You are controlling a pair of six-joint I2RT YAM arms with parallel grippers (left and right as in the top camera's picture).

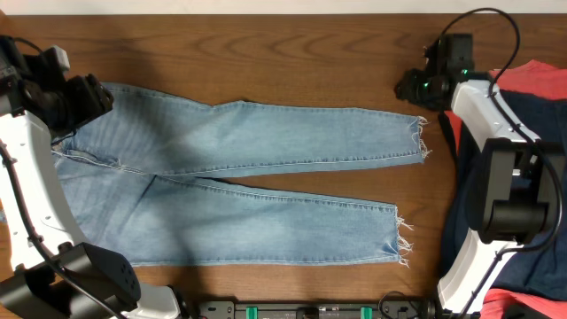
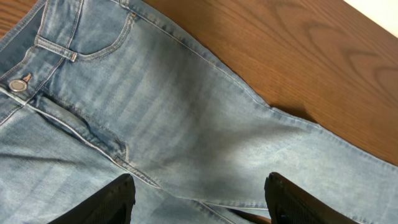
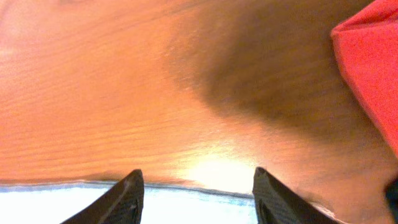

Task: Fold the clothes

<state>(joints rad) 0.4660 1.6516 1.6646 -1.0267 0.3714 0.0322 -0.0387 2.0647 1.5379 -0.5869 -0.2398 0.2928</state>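
Light-blue denim jeans [image 1: 266, 177] flat on wood surface [image 1: 266, 40]. Long axis left-right: waistband left, frayed hems right. Bare wood along far edge; near leg close to near edge. Red-orange garment [image 1: 542, 84] and navy garment [image 1: 532, 257] crowd right end.
Left wrist: left hand [image 2: 199, 202] spread, empty, over crotch seam.
Right wrist: right hand [image 3: 196, 196] spread, empty, over far-leg hem.

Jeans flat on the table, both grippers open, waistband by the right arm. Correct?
Not quite. The jeans lie flat and both grippers are open, but the waistband is by the left gripper. The right gripper is at the frayed hems. The overhead view shows it.
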